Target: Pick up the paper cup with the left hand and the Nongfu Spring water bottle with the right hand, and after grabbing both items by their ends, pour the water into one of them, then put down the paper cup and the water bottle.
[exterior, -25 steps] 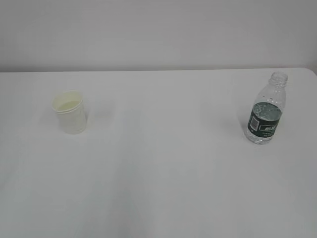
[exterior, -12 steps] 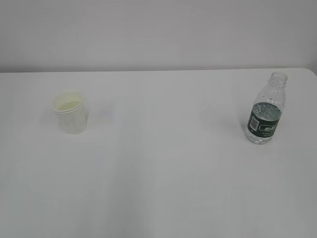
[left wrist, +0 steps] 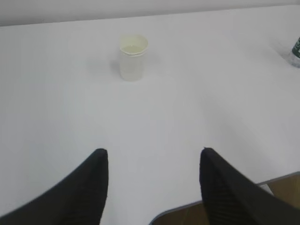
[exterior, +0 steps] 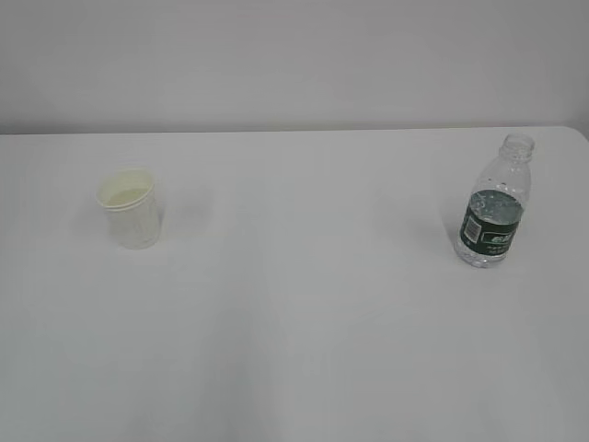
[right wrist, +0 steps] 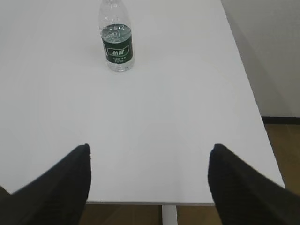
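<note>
My left hand (left wrist: 152,180) shows two matte black jaws, broad at the base, tapering to rounded tips, with fine ribbing on the surface. My right hand (right wrist: 149,176) shows two identical matte black jaws of similar tapered form. No markings or cables visible.

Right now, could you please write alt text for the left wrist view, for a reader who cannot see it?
An open black gripper hangs empty over the near edge of a white table. A paper cup stands upright farther away, and a bottle is only partly visible at the right edge.
</note>
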Robot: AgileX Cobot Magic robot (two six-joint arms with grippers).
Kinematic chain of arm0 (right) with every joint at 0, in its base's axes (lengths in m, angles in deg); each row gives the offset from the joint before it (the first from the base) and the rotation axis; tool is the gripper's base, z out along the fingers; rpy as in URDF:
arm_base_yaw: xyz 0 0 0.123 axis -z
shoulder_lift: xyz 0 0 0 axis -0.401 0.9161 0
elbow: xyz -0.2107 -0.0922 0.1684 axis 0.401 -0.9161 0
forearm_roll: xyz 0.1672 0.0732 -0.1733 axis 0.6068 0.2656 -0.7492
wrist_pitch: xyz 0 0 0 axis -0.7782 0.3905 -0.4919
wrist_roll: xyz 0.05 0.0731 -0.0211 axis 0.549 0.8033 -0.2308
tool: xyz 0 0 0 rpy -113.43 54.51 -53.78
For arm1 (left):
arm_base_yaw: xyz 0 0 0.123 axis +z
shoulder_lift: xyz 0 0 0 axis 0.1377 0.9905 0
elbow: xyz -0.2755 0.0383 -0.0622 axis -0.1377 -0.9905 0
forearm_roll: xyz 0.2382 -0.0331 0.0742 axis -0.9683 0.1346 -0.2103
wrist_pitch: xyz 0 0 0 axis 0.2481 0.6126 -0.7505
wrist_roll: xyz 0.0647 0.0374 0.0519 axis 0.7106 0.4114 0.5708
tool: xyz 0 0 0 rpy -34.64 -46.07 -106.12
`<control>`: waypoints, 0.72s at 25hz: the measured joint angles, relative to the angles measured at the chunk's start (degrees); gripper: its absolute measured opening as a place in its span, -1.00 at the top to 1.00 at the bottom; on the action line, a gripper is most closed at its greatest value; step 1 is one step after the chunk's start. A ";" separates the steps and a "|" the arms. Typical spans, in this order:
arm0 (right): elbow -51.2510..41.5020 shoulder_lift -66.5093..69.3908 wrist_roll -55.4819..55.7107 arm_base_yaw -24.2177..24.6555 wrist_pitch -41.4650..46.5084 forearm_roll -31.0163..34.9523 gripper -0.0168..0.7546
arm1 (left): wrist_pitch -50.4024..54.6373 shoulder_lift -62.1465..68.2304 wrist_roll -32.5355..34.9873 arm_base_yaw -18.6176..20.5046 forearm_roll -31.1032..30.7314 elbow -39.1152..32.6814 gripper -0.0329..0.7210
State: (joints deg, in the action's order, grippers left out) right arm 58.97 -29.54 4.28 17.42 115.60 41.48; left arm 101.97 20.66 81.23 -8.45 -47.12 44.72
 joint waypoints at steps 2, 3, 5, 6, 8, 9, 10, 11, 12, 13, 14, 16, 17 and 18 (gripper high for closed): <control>-1.59 0.00 0.00 0.00 -0.08 0.00 -0.57 | 0.09 0.00 0.00 0.00 0.00 0.00 -0.25; -2.29 0.00 0.00 0.00 -0.23 0.00 -0.57 | 0.34 0.00 0.00 0.00 -0.13 -0.03 -0.25; -3.21 0.00 0.00 0.00 -0.88 0.00 -0.57 | 0.84 0.00 0.00 0.00 -0.76 -0.36 -0.25; -3.48 0.00 0.00 0.00 -1.44 0.00 -0.57 | 1.25 0.00 -0.08 0.00 -0.91 -0.63 -0.25; -3.86 0.00 0.00 0.00 -2.77 0.00 -0.57 | 1.65 0.00 -0.08 0.00 -0.91 -1.02 -0.25; -4.14 0.00 0.00 0.00 -3.13 0.00 -0.57 | 1.65 0.00 -0.08 0.00 -0.91 -1.11 -0.25; -4.53 0.00 0.00 0.00 -3.79 0.00 -0.57 | 1.65 0.00 -0.08 0.00 -1.00 -1.11 -0.25; -4.78 0.00 0.00 0.00 -4.35 0.00 -0.57 | 1.65 0.00 -0.08 0.00 -1.00 -1.11 -0.25; -5.17 0.00 0.00 0.00 -4.87 0.00 -0.57 | 1.65 0.00 -0.18 0.00 -1.00 -1.11 -0.25; -5.38 0.00 0.00 0.00 -5.15 0.00 -0.57 | 1.65 0.00 -0.14 0.00 -1.00 -1.11 -0.25; -5.38 0.00 0.11 0.00 -5.26 -0.11 -0.57 | 1.65 0.00 -0.14 0.00 -1.00 -1.11 -0.25; -5.48 0.00 0.11 0.00 -5.47 -0.20 -0.57 | 1.65 0.00 -0.14 0.00 -1.00 -1.11 -0.24; -5.48 0.00 0.11 0.00 -5.47 -0.20 -0.57 | 1.65 0.00 -0.14 0.00 -1.00 -1.11 -0.24; -5.48 0.00 0.11 0.00 -5.47 -0.20 -0.57 | 1.65 0.00 -0.14 0.00 -1.00 -1.11 -0.24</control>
State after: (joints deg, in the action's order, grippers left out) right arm 53.49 -29.54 4.39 17.42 110.13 41.28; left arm 103.63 20.66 81.09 -8.45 -48.12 43.61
